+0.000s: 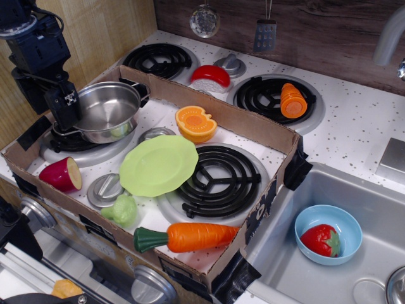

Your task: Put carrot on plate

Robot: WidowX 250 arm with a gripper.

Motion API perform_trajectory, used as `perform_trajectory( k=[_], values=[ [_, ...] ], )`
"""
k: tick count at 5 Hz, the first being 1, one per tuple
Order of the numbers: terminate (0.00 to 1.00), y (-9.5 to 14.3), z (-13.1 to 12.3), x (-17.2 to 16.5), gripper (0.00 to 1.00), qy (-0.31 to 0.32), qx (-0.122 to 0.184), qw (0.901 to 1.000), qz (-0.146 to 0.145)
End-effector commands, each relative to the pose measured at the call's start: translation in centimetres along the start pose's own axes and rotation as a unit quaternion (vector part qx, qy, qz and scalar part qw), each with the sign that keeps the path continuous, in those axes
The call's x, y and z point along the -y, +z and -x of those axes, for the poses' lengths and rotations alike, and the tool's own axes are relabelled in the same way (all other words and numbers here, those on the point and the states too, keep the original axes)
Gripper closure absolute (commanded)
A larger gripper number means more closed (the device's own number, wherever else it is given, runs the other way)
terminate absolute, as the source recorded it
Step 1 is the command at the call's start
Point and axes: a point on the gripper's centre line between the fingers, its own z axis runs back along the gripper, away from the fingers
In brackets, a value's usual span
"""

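Observation:
The long orange carrot [199, 236] with a dark green stem end lies on its side near the front edge of the stove, stem pointing left, just inside the cardboard wall. The lime-green plate [158, 164] lies flat in the middle of the stove, a little behind and left of the carrot, overlapping the front right burner [221, 177]. My black gripper [65, 106] hangs at the far left by the left rim of the steel pot [107, 111], far from the carrot and plate. Its fingers show side-on, so their opening is unclear. Nothing shows in it.
A low cardboard wall [253, 126] rings the stove. Inside are a halved orange fruit [196, 123], a red halved vegetable [62, 174] and a pale green piece [121, 209]. Behind are a carrot slice stub [293, 100] and a red piece [211, 77]. The sink [380, 202] holds a blue bowl [311, 223] with a strawberry.

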Motion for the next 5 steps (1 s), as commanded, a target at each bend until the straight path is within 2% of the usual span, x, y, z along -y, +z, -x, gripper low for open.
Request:
perform_trajectory(
  k=[1, 2, 3, 4, 5],
  values=[
    [0.0, 0.0, 0.0, 0.0, 0.0, 0.0, 0.0, 1.0, 0.0],
    [0.0, 1.6, -0.5, 1.5, 0.0, -0.018, 0.034, 0.9982, -0.047],
    [0.0, 3.3, -0.6, 3.7, 0.0, -0.004, 0.019, 0.9982, -0.058],
    [0.0, 3.0, 0.5, 7.3, 0.0, 0.034, 0.003, 0.998, -0.054],
    [0.0, 0.6, 1.2, 10.5, 0.0, 0.07, -0.003, 0.9967, -0.041]
  ],
)
